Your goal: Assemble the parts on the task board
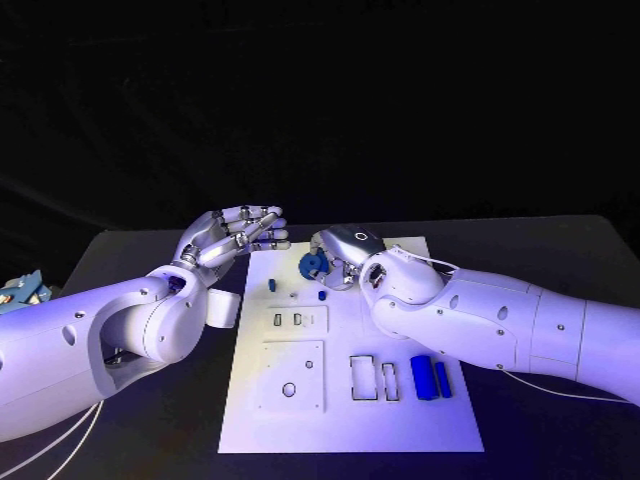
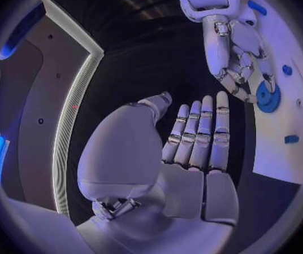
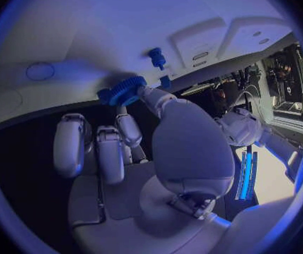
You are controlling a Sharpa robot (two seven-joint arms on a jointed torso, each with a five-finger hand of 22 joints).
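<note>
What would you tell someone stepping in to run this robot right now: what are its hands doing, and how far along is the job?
Right hand: pinches a blue gear over the far end of the task board.
Left hand: holds nothing, fingers straight, raised beside the board's far left corner.
Parts: two small blue pieces near the gear; two blue bars lying at the board's right side beside rectangular slots.
Done: gear picked up.
Left: probably seating the gear and placing the bars; several slots look unfilled.

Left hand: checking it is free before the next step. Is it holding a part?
No, the left hand is flat and empty.
</note>
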